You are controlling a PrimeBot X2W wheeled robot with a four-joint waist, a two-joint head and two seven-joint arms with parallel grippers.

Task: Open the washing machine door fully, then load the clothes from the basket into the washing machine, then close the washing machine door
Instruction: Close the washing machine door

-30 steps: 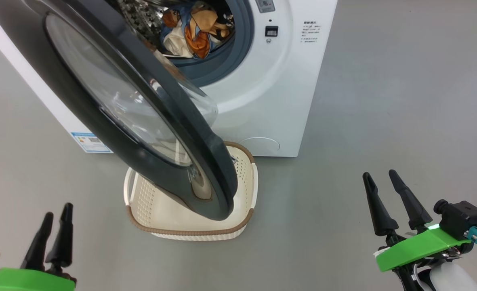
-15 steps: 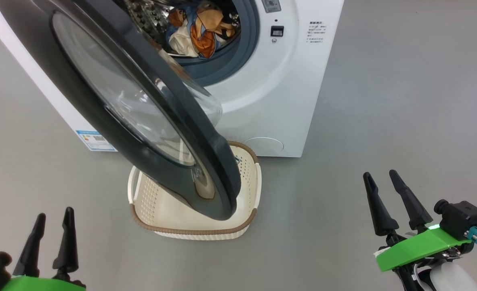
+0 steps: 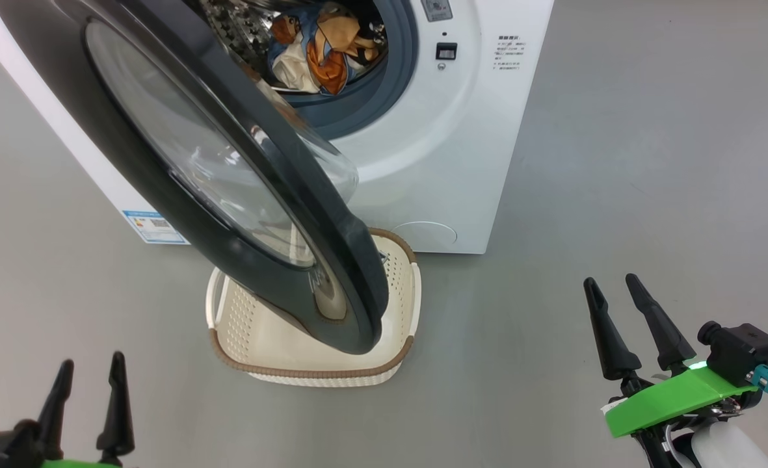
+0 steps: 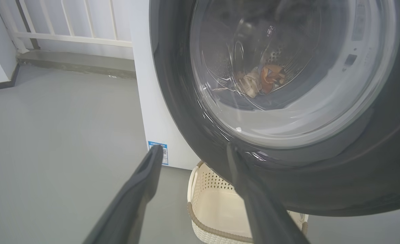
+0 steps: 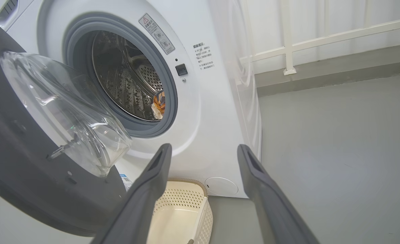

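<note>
The washing machine (image 3: 449, 149) stands at the top of the head view. Its door (image 3: 162, 214), black-rimmed with a glass bowl, hangs open towards me over the basket (image 3: 312, 374). The clothes (image 3: 318, 55), cream, orange and blue, lie inside the steel drum. What shows of the basket's inside holds nothing. My left gripper (image 3: 92, 361) is open at the lower left, short of the door's outer face (image 4: 355, 162). My right gripper (image 3: 610, 281) is open at the lower right, empty. It points at the machine's front (image 5: 216, 101), where clothes (image 5: 158, 103) show past the grey seal.
Grey floor lies all around the machine. A white railing (image 5: 288, 51) on a low ledge runs behind it, and the railing (image 4: 67, 37) also shows in the left wrist view. A blue label (image 3: 153, 227) marks the machine's lower corner, beside the basket (image 4: 216, 206).
My left gripper has dropped lower towards the bottom edge of the head view. The camera shifted slightly. The right gripper, door and basket have stayed put.
</note>
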